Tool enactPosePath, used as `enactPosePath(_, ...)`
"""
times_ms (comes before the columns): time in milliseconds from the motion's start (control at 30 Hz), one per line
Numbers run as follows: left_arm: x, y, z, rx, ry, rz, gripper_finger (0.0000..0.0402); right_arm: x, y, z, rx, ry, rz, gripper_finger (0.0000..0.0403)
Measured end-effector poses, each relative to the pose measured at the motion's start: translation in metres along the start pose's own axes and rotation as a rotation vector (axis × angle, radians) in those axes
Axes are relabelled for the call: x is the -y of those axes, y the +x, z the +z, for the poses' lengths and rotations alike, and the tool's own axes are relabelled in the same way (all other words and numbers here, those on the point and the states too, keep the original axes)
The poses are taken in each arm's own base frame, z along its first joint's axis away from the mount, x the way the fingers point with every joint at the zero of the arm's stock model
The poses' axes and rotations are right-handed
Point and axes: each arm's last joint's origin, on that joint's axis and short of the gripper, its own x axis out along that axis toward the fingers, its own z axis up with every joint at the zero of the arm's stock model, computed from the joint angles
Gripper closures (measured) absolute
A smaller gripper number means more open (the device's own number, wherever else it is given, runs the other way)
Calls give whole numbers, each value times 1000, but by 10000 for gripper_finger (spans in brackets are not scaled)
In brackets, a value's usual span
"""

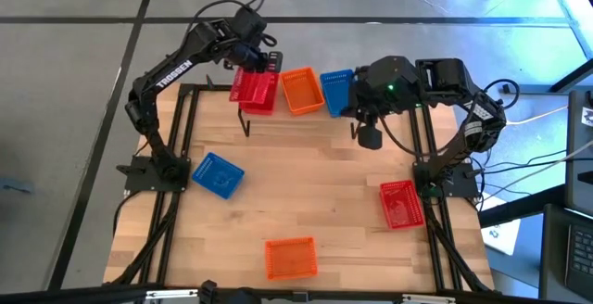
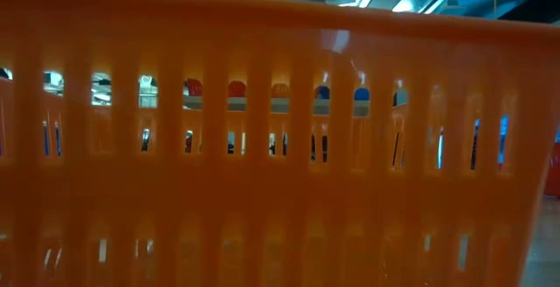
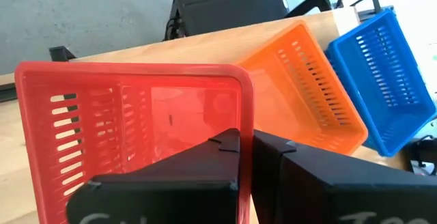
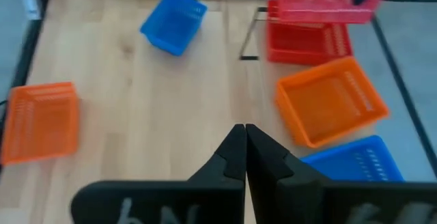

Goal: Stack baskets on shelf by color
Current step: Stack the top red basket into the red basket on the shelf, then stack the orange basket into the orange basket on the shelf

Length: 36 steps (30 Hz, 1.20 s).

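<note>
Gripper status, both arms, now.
Left gripper: shut on the rim of a red basket, over the shelf.
Right gripper: shut, holding nothing, near the blue basket.

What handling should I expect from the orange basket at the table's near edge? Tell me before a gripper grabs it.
The orange basket is probably light for its size: its walls are thin and slotted throughout, as the low view shows. That thin rim may flex somewhat under a pinch. Pushed, it would likely slide rather than roll, since it sits flat on the smooth wooden table.

Red baskets [image 1: 254,89]: three. Orange baskets [image 1: 301,91]: two. Blue baskets [image 1: 218,175]: two.
</note>
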Motion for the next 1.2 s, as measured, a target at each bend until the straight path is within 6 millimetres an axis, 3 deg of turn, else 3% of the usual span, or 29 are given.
enactPosePath(433, -1, 3, -1, -16, 16, 13, 384, 1, 0, 0, -4, 17, -20, 402)
enactPosePath(700, 2, 29, -3, -74, 16, 56, 355, 1, 0, 0, -4, 17, -20, 402)
enactPosePath(900, 4, 34, 0, -53, 18, 41, 356, 1, 0, 0, -6, 17, -20, 402)
enactPosePath(1200, 10, -4, 12, 51, 38, -41, 356, 1, 0, -1, -9, 16, -20, 402)
